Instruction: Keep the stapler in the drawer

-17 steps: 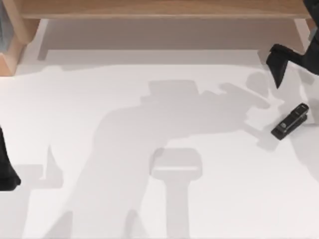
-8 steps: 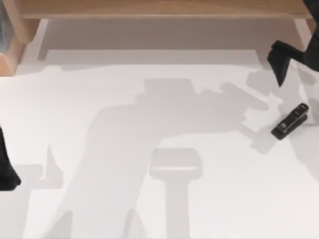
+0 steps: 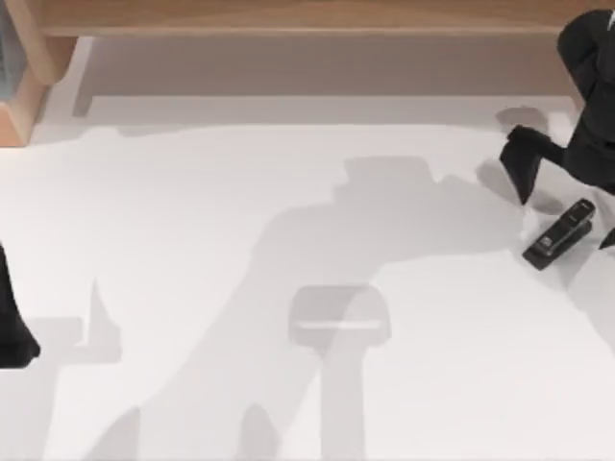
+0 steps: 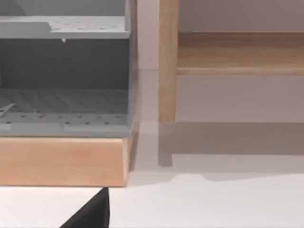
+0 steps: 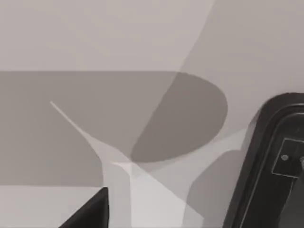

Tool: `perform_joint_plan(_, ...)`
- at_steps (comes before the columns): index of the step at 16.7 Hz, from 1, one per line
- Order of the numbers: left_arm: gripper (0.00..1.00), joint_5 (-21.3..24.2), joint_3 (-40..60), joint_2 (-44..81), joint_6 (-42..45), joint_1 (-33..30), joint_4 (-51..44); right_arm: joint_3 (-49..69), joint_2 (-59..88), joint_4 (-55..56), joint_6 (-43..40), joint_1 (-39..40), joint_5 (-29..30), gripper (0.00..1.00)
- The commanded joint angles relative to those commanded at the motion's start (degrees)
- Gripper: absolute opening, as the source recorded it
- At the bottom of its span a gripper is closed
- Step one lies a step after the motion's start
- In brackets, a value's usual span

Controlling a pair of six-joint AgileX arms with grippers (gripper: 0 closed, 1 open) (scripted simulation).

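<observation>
The stapler (image 3: 559, 233), small and black with a pale label, lies aslant on the white table (image 3: 288, 384) near the right edge. My right gripper (image 3: 566, 207) hangs over it, open. One finger (image 3: 524, 169) stands to the stapler's upper left and the other dark tip (image 3: 607, 240) is at the frame's right edge. In the right wrist view the stapler (image 5: 278, 166) sits close by, beside a black fingertip (image 5: 90, 211). The grey drawer unit (image 4: 64, 104) on its wooden base (image 4: 61, 161) faces my left arm. My left gripper (image 3: 13, 331) is parked at the table's left edge, open.
A wooden shelf frame (image 3: 307, 17) runs along the back of the table, with a wooden leg (image 4: 167, 71) beside the drawer unit. The unit's corner (image 3: 14, 86) shows at the back left. Arm shadows cross the white middle of the table.
My right arm has come down and forward from the back right corner, so its fingers now stand on either side of the stapler. The stapler and left arm have not moved.
</observation>
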Motion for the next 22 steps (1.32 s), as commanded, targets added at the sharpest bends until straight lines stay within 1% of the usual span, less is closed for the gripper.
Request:
perform_joint_plan(4, 1.0, 0.0, 0.0, 0.0, 0.0, 0.0, 0.0, -0.48, 0.22, 0.59, 0.03, 0.02, 0.0, 1.0)
perform_joint_plan(17, 1.0, 0.0, 0.0, 0.0, 0.0, 0.0, 0.0, -0.48, 0.22, 0.59, 0.03, 0.02, 0.0, 0.02)
perform_joint_plan(18, 1.0, 0.0, 0.0, 0.0, 0.0, 0.0, 0.0, -0.48, 0.22, 0.59, 0.03, 0.02, 0.0, 0.0)
perform_joint_plan(22, 1.0, 0.0, 0.0, 0.0, 0.0, 0.0, 0.0, -0.48, 0.22, 0.59, 0.03, 0.02, 0.0, 0.0)
